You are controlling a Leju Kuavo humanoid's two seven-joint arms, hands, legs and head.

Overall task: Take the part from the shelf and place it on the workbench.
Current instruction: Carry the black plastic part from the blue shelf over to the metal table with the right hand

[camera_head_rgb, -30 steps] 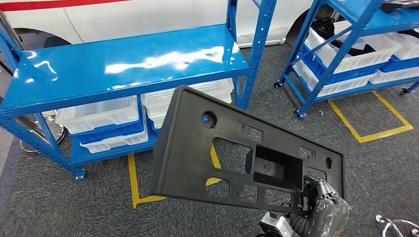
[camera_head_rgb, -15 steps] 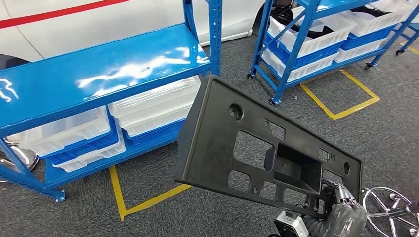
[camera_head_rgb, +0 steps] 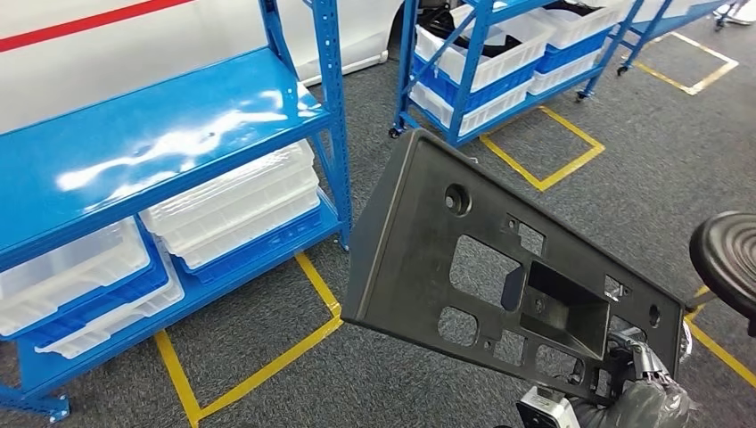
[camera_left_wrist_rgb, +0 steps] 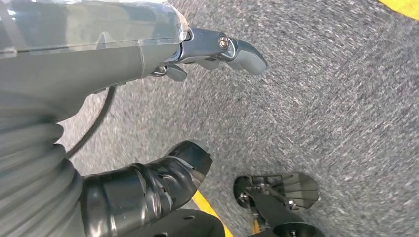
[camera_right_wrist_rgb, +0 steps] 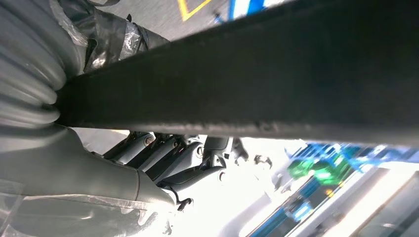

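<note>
Black plastic bracket panel point(camera_head_rgb: 428, 241) tilted above grey carpet point(camera_head_rgb: 267, 392), right hand point(camera_head_rgb: 637, 379) gripping its near right edge. Left hand point(camera_left_wrist_rgb: 197, 49) hung empty, fingers apart.

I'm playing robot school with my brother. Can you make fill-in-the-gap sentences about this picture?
1. The robot's ____ hand holds the black part.
2. The shelf is painted ____.
3. The lines taped on the grey carpet are ____.
4. The left hand hangs over the ____ and holds nothing.

Missing words: right; blue; yellow; carpet
</note>
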